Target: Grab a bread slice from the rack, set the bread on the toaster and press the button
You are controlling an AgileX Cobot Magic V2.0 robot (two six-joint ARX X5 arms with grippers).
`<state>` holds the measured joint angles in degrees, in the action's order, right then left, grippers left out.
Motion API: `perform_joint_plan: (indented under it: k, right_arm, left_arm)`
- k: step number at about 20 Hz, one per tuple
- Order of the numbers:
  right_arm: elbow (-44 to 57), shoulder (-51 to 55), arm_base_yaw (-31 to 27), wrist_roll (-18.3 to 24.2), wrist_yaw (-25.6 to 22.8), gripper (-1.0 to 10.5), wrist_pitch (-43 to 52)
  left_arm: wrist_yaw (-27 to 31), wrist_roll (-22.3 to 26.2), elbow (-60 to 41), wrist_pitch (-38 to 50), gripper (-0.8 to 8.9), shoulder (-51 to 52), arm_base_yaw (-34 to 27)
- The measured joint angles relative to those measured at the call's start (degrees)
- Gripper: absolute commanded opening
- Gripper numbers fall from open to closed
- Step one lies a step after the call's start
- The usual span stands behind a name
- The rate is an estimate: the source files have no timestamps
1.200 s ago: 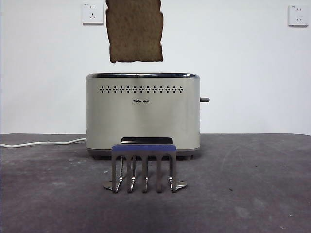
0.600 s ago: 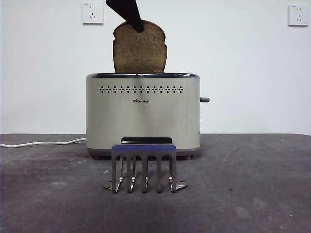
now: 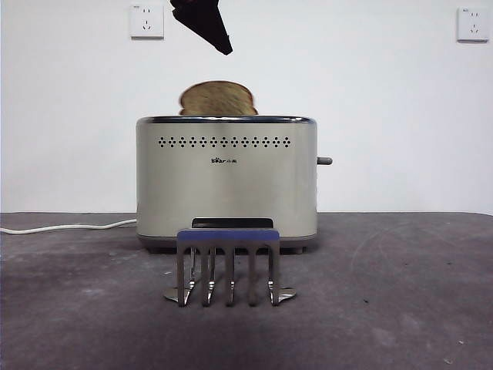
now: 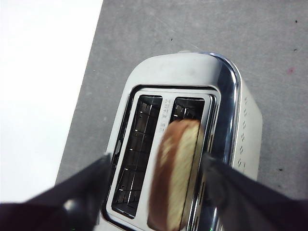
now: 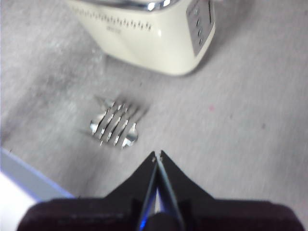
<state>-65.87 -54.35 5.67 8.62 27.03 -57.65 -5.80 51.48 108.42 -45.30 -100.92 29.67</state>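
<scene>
Here we find the slice of bread (image 3: 218,98) sitting in the toaster (image 3: 226,181), with only its domed top showing above the chrome rim in the front view. From the left wrist view we see the slice (image 4: 175,175) standing on edge in one of the toaster's (image 4: 228,103) two slots, the one nearer the side with the rows of small holes; the other slot beside it shows bare wire guides.

The left claw (image 4: 156,185) hangs directly above the toaster, its two black jaws spread wide to either side of the slice and touching nothing. In the front view we see that claw (image 3: 205,23) as a dark tip at the top edge, clear of the bread, with plain wall between its point and the crust.

The right claw (image 5: 157,155) waits over the grey bench (image 3: 400,308), its jaws pressed together with nothing between them. Below it in that view lie the rack (image 5: 114,126) and a corner of the toaster (image 5: 159,33).

In the front view the rack (image 3: 228,266) stands on the bench just in front of the toaster, its steel slats upright under the blue-violet bar. A white cord (image 3: 65,227) runs off from the toaster's base.
</scene>
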Motion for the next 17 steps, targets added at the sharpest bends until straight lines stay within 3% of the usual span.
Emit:
perform_joint_plan:
  k: [3,7,11,15,17]
  right_arm:
    - [0.0,-2.8,0.0,0.0,0.2,-0.1,4.0]
    - [0.0,-7.6,0.0,-1.7,5.2,-0.1,14.3]
    - [0.0,-14.6,0.0,-7.1,6.1,-0.1,28.3]
    - [0.0,-24.2,0.0,-14.5,12.1,-0.1,42.1]
    - [0.0,-29.2,0.0,-18.4,13.3,-0.1,48.9]
  left_arm:
    - [0.1,-1.3,0.0,0.5,3.87,0.0,0.0]
    - [0.3,-8.5,0.0,0.2,3.86,0.2,0.0]
    - [0.3,-17.6,0.0,-1.8,3.86,4.7,0.0]
    - [-0.4,-30.6,0.0,-6.1,3.86,11.7,0.0]
    - [-0.5,-34.9,0.0,-9.6,3.86,14.6,0.0]
